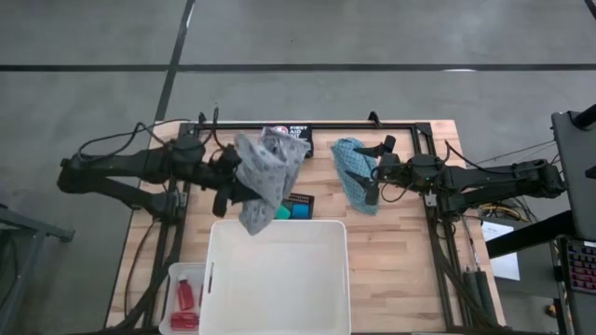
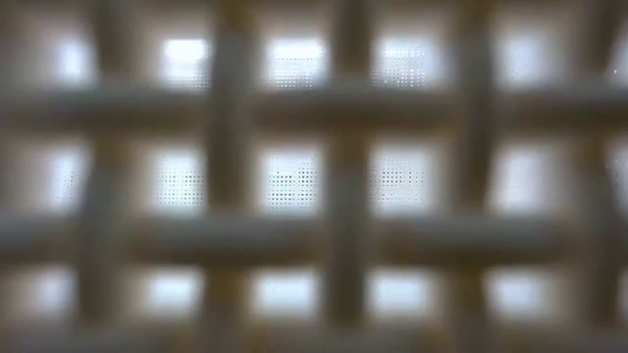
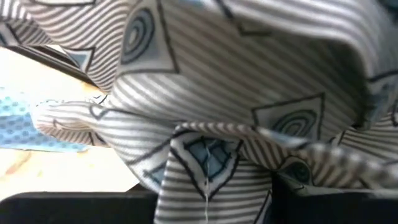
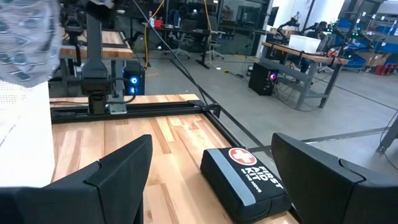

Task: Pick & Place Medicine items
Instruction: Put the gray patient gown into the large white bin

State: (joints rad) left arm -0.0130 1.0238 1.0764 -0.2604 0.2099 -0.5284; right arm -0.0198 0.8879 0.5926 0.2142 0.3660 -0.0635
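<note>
Above the far rim of the white tub [image 1: 279,244], the left gripper [image 1: 244,191] holds the grey patterned cloth [image 1: 268,174] bunched in its jaws, hanging lengthwise toward the tub. The right gripper [image 1: 377,170], jaws wide and empty, hovers over the teal cloth [image 1: 352,172] on the counter [image 1: 400,270].

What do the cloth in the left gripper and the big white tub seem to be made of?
Grey patterned cloth: soft woven fabric, likely, since it drapes in folds from the left gripper. Big white tub: probably smooth, matte, rigid plastic, with straight walls.

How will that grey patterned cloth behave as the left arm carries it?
Likely floppy: the grey patterned cloth hangs in folds from the left gripper. Probably light, bunching freely. Its trailing end may drag on the white tub rim.
</note>
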